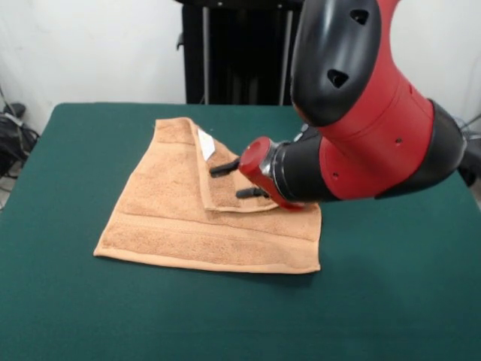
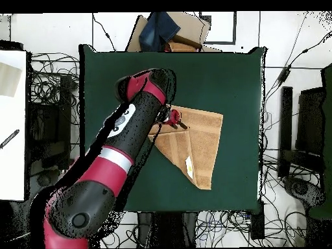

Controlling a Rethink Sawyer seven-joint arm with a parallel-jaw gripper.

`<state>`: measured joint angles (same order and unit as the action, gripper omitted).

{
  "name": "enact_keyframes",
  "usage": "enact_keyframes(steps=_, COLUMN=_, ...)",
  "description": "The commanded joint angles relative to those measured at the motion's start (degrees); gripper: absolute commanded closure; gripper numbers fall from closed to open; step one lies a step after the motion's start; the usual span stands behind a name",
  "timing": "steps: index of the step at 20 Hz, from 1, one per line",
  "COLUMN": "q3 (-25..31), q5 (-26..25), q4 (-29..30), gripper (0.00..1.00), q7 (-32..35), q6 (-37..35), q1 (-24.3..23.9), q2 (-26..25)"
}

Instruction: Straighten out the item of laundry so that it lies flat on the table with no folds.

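The tan towel (image 1: 197, 226) lies mid-table (image 1: 391, 301), one corner flap (image 1: 229, 184) folded over it, white tag (image 1: 206, 144) up. The gripper (image 1: 234, 180) hovers low at the flap, fingers parted, holding nothing. In the front view the flap's free edge runs down left of the fingertips, then toward three o'clock, so unfolding likely means dragging toward one or two.

One camera sits low across the table (image 1: 68, 316) from me, facing my arm (image 1: 361, 113) at close range, so the green top fills the frame nearly edge to edge. The other hangs high above, looking straight down, and takes in the whole table (image 2: 240, 71) plus cabled floor around it. Both share the tabletop, the towel (image 1: 173, 218) (image 2: 201, 142) and, I think, my gripper (image 1: 225, 180) (image 2: 181, 123).
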<state>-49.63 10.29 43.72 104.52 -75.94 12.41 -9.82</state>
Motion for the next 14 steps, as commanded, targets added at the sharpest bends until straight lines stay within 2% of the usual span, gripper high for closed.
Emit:
enact_keyframes(steps=1, q3=7.7, q5=-2.8, q4=12.3, gripper=0.00, q7=7.5, q6=5.6, q1=2.4, q2=2.6)
enact_keyframes(steps=6, q3=8.6, q5=-3.0, q4=13.0, gripper=0.00, q7=7.9, q6=6.7, q1=2.7, q2=2.3)
enact_keyframes(steps=14, q3=8.9, q5=-2.1, q4=10.0, gripper=0.00, q7=8.7, q6=5.6, q1=3.0, q2=0.3)
